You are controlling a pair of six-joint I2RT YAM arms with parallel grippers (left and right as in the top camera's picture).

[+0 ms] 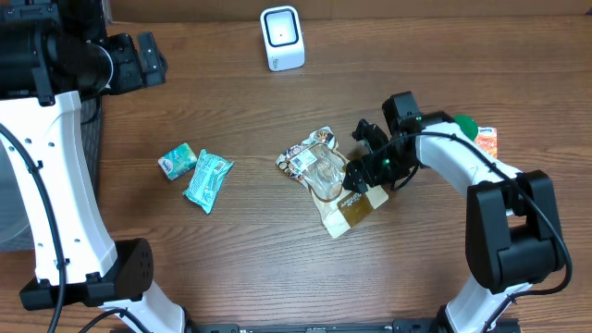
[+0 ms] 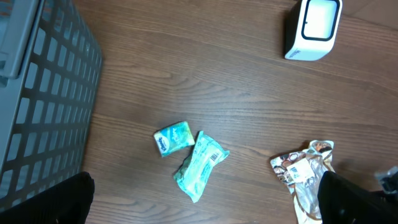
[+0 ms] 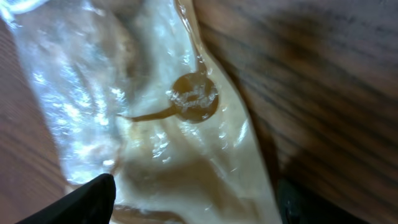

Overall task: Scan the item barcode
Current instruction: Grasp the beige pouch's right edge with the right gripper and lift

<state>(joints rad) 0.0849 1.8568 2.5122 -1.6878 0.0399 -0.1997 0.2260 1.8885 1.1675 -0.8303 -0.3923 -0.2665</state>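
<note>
Right arm reaches in from the right edge of the bench, elbow bent, wrist pitched down. The right pincer stands wide, its fingers straddling the tan end of the clear pouch, which lies flat at mid-bench. Left arm sits up at the far-left corner, left pincer spread wide, empty. Scanner at far edge, bare wood between it and pouch; teal packets well left.

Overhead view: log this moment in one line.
right fingers: open, over snack bag | left fingers: open, empty | scanner: upright, table's far side | scan: not yet done
</note>
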